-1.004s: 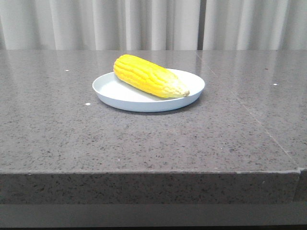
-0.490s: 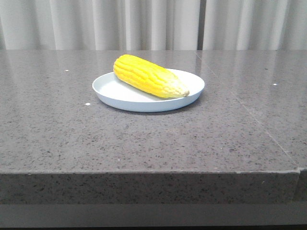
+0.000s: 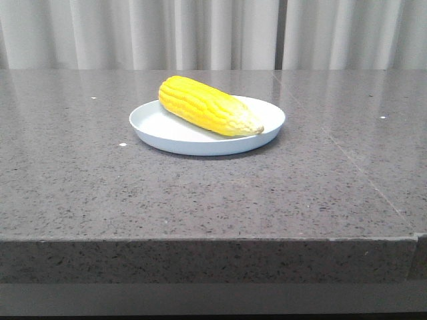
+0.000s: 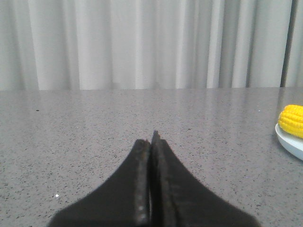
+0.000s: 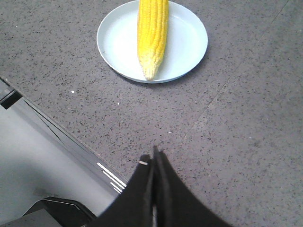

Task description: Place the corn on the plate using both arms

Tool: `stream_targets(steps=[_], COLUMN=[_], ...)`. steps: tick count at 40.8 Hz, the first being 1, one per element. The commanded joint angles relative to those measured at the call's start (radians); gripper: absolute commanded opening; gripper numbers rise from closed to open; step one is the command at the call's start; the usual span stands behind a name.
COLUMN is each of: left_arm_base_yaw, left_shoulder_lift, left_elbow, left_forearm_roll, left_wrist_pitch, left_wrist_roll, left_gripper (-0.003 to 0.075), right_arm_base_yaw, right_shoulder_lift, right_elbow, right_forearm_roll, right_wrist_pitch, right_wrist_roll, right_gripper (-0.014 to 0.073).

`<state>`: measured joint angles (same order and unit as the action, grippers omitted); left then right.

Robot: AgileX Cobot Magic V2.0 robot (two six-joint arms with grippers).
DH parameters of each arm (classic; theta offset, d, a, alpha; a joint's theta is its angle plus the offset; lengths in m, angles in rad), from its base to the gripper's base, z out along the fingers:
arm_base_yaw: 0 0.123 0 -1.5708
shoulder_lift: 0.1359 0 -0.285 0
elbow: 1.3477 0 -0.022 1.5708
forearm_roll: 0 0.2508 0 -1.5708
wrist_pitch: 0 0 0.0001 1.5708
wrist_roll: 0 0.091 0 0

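Observation:
A yellow corn (image 3: 207, 105) lies on the pale blue plate (image 3: 157, 128) in the middle of the grey table, its pale tip toward the right rim. Neither arm shows in the front view. In the left wrist view my left gripper (image 4: 150, 139) is shut with nothing in it, low over bare table, with the corn (image 4: 292, 120) and plate (image 4: 287, 142) at the frame's edge. In the right wrist view my right gripper (image 5: 152, 156) is shut and empty near the table's front edge, well back from the plate (image 5: 187, 45) and corn (image 5: 152, 33).
The grey speckled table (image 3: 200, 193) has a front edge (image 3: 200, 241) close to the camera. A seam (image 3: 360, 173) runs across its right part. Pale curtains (image 3: 200, 33) hang behind the table.

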<state>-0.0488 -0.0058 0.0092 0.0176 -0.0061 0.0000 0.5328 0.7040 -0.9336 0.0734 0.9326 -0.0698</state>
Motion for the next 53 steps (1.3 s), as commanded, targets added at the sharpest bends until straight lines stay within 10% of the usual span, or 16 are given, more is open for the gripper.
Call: stream_targets(steps=[1,23,39,53], left_arm_base_yaw=[-0.005,-0.005,-0.005,-0.005], left_shoulder_lift=[-0.017,-0.017,-0.017,-0.017], left_elbow=[0.022,0.022,0.022,0.022], left_forearm_roll=[-0.001,-0.001,-0.001,-0.001], left_wrist_pitch=[-0.081,-0.081,-0.081,-0.081], left_wrist_roll=[0.000,0.000,0.000,0.000], left_gripper=[-0.0020,-0.0020,-0.0020,-0.0020], right_arm_base_yaw=[-0.005,-0.056,-0.419,-0.512], right_shoulder_lift=[-0.005,-0.075,-0.426,-0.666], right_elbow=[-0.025,0.027,0.417,0.750], right_forearm_roll=[-0.009,0.000,0.002,0.002], right_wrist_pitch=[-0.060,-0.085,-0.444,-0.769], right_wrist_roll=[-0.003,-0.003,-0.003,-0.003], right_gripper=[-0.0085,-0.0085,-0.0085,-0.0085])
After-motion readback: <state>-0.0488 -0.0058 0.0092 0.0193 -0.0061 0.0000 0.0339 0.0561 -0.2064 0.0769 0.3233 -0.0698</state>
